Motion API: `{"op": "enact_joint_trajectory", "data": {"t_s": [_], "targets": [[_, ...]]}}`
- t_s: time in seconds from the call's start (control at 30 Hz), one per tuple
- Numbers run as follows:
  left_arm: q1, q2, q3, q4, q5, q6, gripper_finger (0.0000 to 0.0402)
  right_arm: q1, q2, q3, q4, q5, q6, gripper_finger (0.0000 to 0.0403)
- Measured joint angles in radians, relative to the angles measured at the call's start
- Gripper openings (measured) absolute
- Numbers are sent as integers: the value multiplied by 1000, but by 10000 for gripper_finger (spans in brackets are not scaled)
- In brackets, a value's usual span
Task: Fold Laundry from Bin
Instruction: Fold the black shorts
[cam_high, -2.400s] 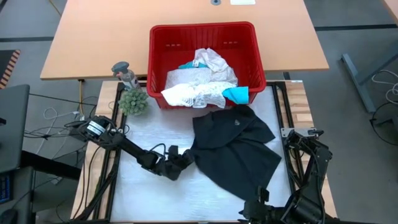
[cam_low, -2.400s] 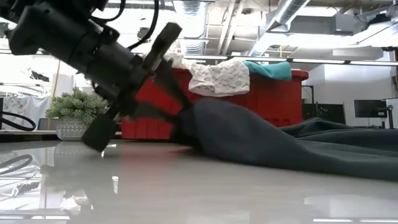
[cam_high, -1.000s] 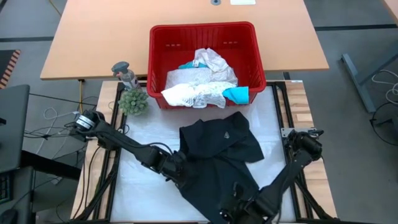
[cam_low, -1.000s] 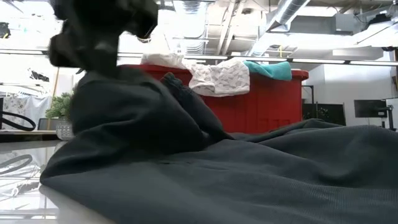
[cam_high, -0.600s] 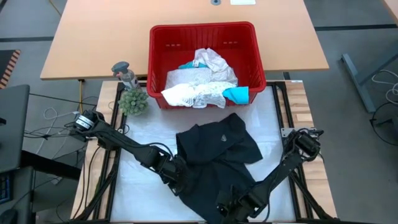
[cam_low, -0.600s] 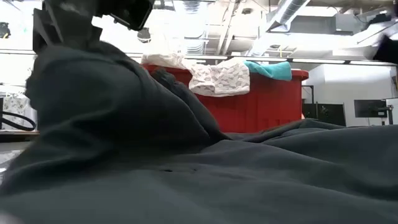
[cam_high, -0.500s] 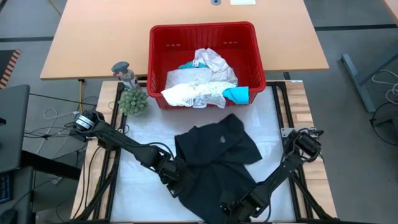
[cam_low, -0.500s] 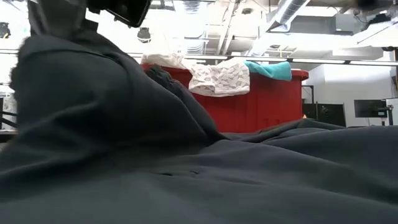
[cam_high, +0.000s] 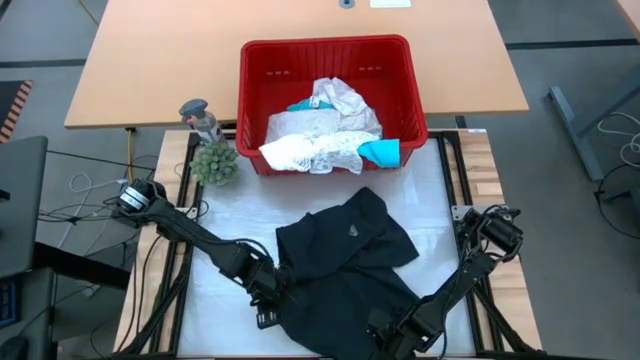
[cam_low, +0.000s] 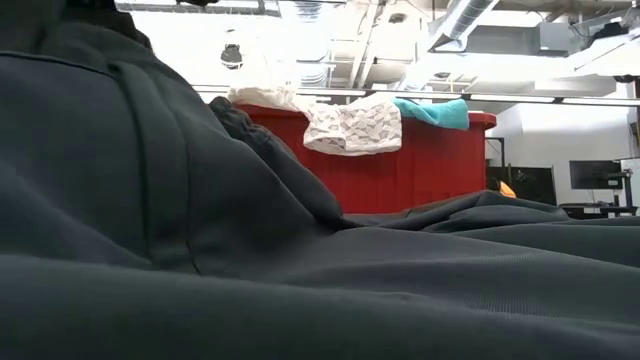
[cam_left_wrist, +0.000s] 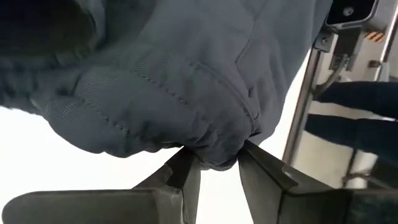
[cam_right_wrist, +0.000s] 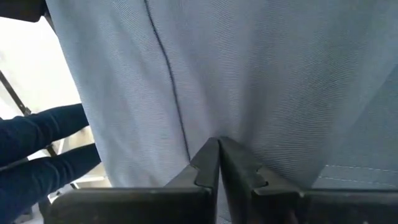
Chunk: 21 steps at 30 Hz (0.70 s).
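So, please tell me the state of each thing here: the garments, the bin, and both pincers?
black garment: out of the bin, crumpled on the table, held at two places
left pincer: shut on the black garment's bunched edge
right pincer: shut on the black garment
bin: upright, holding laundry
white lacy garments: heaped in the bin, draped over its rim
teal garment: partly buried in the bin

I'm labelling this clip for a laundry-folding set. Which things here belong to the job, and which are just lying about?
Job: black garment, pinched by left gripper and right gripper; red bin holding white lacy garments and teal garment.

Lying about: small green plant; grey figurine.
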Motion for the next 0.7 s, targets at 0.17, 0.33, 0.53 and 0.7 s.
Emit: {"op": "enact_joint_trajectory", "data": {"t_s": [0.17,0.33,0.53,0.7], "targets": [[12,0,0,1,99,95,96,-15,1,0,-28,-11,-3,35],[14,-9,0,-34,306,115,137,-21,0,2,-196,-103,157,27],[13,-15,0,-163,421,120,186,-20,3,-1,-411,-283,342,30],[-6,-17,0,-65,211,37,197,-37,6,-3,-544,-404,374,29]]}}
